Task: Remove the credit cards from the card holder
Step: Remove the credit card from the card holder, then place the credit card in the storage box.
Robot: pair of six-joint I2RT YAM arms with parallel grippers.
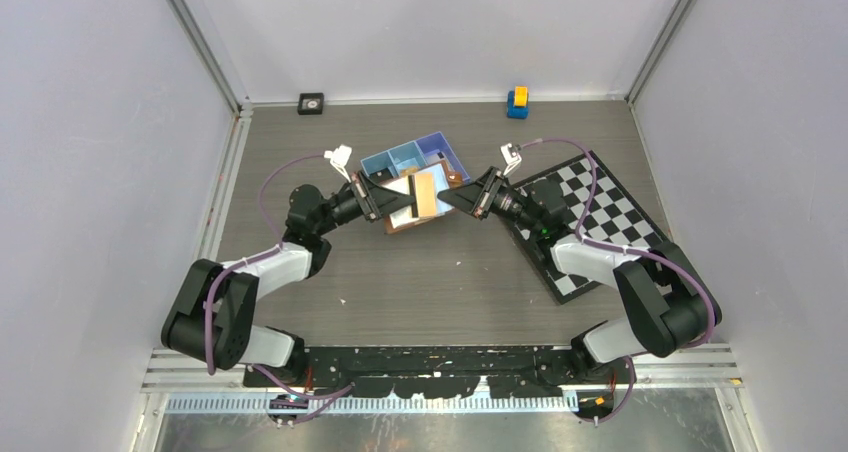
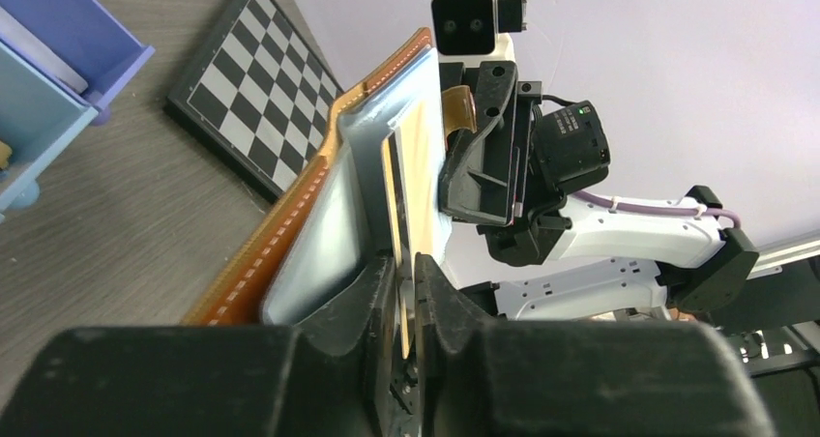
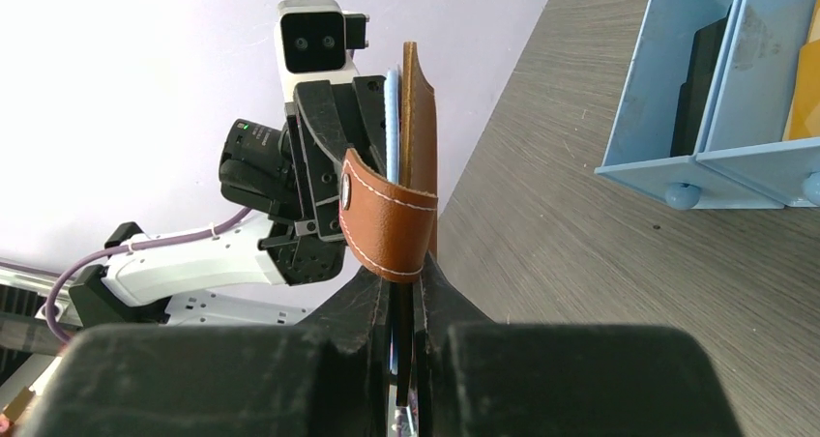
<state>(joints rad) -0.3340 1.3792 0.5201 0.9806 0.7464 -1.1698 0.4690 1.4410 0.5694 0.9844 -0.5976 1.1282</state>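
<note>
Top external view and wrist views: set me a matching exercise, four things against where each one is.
Things:
1 card holder
2 orange credit card
3 chequered board
4 blue tray

Places:
A on the table under the right arm
B pinched in the left tool
C on the table behind both tools
D clamped in the right tool

Pairs: 1-D, 2-B, 3-A, 4-C
</note>
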